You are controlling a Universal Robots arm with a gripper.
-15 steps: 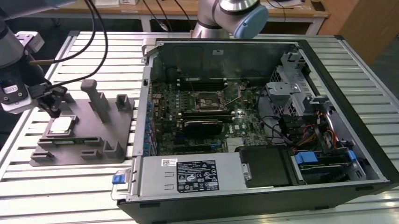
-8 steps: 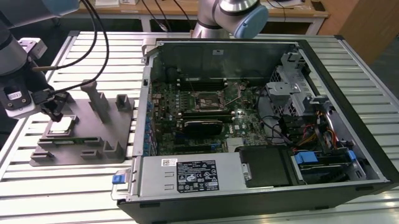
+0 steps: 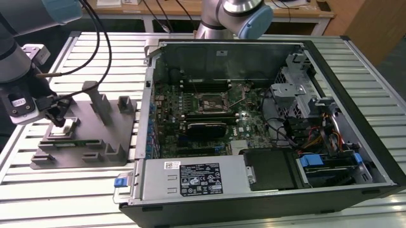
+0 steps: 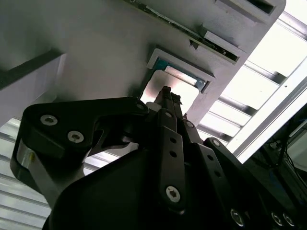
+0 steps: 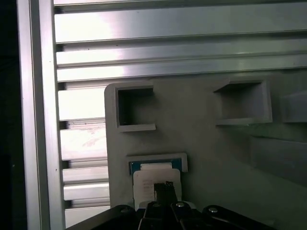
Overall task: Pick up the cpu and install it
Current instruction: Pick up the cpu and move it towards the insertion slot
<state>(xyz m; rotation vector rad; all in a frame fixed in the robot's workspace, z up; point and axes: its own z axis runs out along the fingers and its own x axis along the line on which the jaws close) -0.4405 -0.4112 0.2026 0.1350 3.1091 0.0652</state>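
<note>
Robotics lab, slotted alu table (image 3: 63,190), open PC case (image 3: 228,54), robot arm (image 3: 13,52), wood bench (image 3: 304,13) behind

cpu (image 5: 144,181) partly hidden behind tool (image 5: 163,186)

Matte black hand (image 4: 166,93). Shiny silver cpu (image 4: 189,93) with a pale rim, sitting in a blue-edged recess. Plain mid-grey holder (image 3: 95,137). The bench (image 3: 63,190) is silver metal, striped with long ribs. The black computer case (image 3: 254,206) holds a green motherboard (image 3: 171,102) and a grey power supply (image 3: 155,185) with a black label. Blue clip (image 3: 121,181).
</note>
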